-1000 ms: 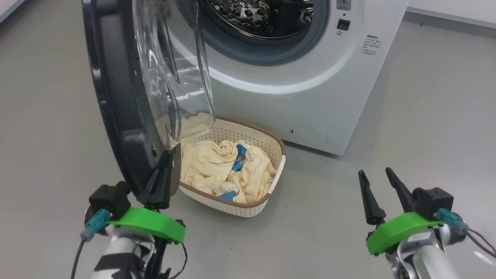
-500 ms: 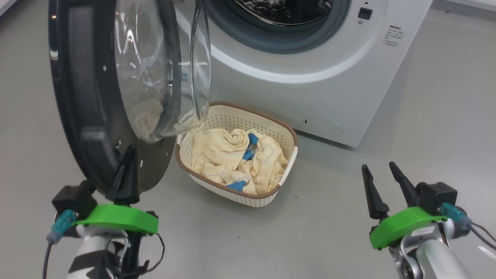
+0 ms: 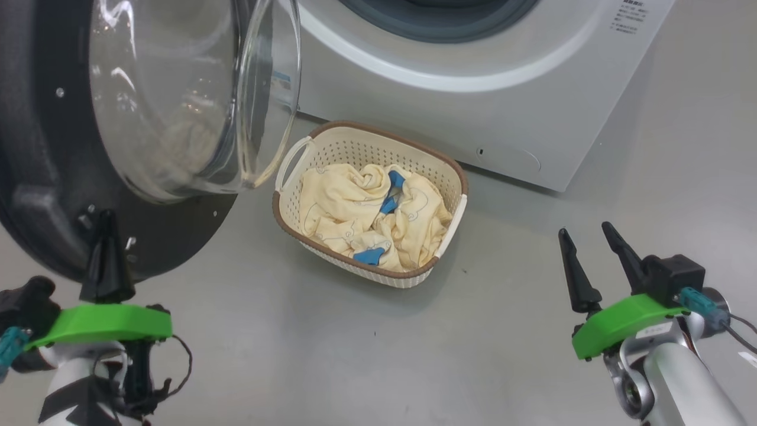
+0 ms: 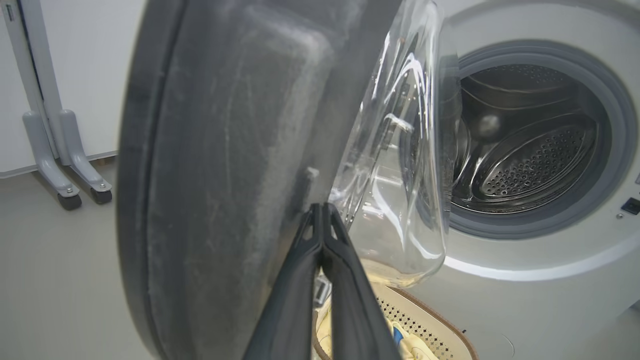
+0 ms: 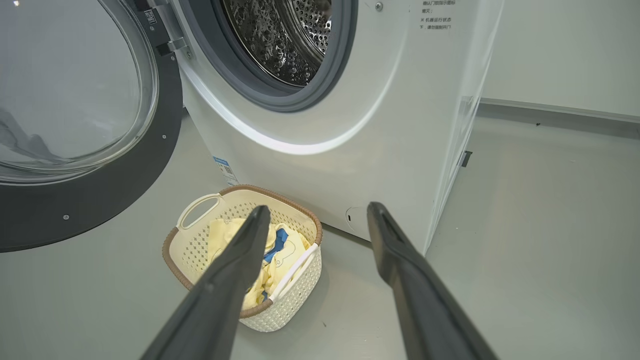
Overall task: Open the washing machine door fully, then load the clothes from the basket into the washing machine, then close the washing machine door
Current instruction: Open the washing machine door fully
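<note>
Since the earlier frame the washing machine door (image 3: pixel 41 195) has swung wider, left of the basket (image 3: pixel 387 135), our closed left gripper (image 3: pixel 106 220) at its inner face. The clothes (image 3: pixel 355 207) lie in the basket; our open, empty right gripper (image 3: pixel 584 229) hovers right of it, and we judge it the nearer arm.

One washing machine (image 3: pixel 473 106), one door (image 3: pixel 35 148), one basket (image 3: pixel 366 148), one clothes bundle (image 3: pixel 343 207).

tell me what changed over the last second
The round black-ringed glass washing machine door swung wider open, toward the robot's left, with the shut left gripper at its inner face. The pale yellow clothes stayed in the cream perforated basket; the right gripper stayed open.
</note>
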`<state>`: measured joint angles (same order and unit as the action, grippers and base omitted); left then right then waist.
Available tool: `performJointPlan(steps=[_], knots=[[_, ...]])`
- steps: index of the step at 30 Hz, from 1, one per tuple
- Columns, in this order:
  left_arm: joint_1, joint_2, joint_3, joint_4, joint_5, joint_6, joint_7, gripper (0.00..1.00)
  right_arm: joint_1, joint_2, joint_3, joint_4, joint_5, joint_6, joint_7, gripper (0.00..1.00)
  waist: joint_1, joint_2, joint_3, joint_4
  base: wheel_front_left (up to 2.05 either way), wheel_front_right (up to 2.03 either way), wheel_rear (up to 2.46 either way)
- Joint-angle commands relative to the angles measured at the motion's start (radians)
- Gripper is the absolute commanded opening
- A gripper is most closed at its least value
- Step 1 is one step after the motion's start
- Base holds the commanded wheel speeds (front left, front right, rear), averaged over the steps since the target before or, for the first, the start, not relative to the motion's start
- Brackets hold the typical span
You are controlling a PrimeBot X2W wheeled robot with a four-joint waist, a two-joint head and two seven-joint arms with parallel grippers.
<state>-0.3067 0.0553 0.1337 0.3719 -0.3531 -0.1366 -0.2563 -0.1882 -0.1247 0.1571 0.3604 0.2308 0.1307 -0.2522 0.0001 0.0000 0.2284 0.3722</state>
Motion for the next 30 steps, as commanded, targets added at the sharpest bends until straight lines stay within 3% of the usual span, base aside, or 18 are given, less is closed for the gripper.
performJointPlan(steps=[1, 18, 30], knots=[[-0.038, 0.044, 0.053, -0.032, -0.003, 0.006, -0.006, 0.0, -0.032, -0.013, 0.021, -0.028, -0.009, 0.0, -0.01, 1.0, -0.0001, 0.0, 0.016, 0.001, 0.0, 0.0, 0.0], [-0.176, 0.139, 0.237, 0.048, -0.041, 0.006, -0.006, 0.0, -0.065, -0.08, -0.001, -0.078, -0.051, 0.0, 0.03, 1.0, -0.0001, 0.0, 0.184, 0.008, 0.0, 0.0, 0.0], [-0.301, 0.236, 0.274, 0.183, -0.073, 0.006, -0.006, 0.0, -0.045, -0.117, -0.043, -0.197, -0.083, 0.0, 0.106, 1.0, -0.0001, 0.0, 0.281, 0.021, 0.0, 0.0, 0.0]])
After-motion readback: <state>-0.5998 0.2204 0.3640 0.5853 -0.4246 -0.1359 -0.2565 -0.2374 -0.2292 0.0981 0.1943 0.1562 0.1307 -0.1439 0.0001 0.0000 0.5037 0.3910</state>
